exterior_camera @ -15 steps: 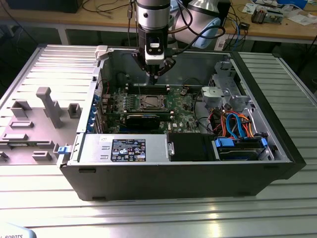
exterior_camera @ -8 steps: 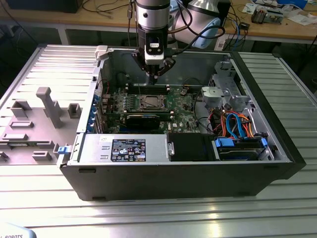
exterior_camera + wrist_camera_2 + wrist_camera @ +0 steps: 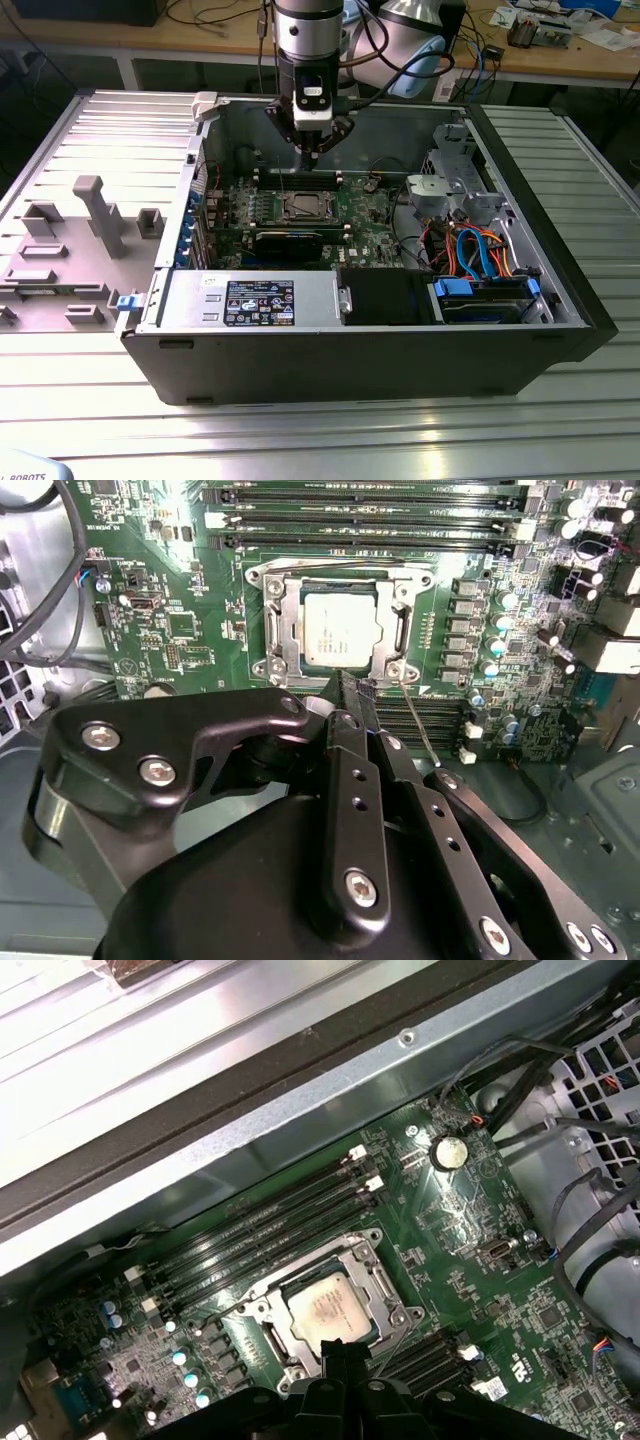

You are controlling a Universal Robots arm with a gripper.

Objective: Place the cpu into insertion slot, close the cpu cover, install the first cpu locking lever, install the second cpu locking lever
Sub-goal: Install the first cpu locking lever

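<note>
The cpu (image 3: 340, 628) lies flat in the insertion slot (image 3: 304, 207) on the green motherboard; in the first wrist view the cpu (image 3: 329, 1309) shows its silver top. The cpu cover (image 3: 279, 620) is folded down around the chip like a frame. One thin locking lever (image 3: 421, 723) juts out free from a corner of the socket, and another wire lever (image 3: 335, 560) lies along the socket's edge by the memory slots. My gripper (image 3: 312, 152) hangs above the board just behind the socket, shut and empty. Its fingertips (image 3: 345, 725) meet close to the socket's rim in both wrist views.
The open computer case (image 3: 560, 250) walls in the board. A power supply (image 3: 250, 300) sits at the front and a drive cage with blue and orange cables (image 3: 480, 255) at the exterior view's right. Long black memory slots (image 3: 270, 1230) run beside the socket. A grey fixture (image 3: 100, 215) stands on the table outside.
</note>
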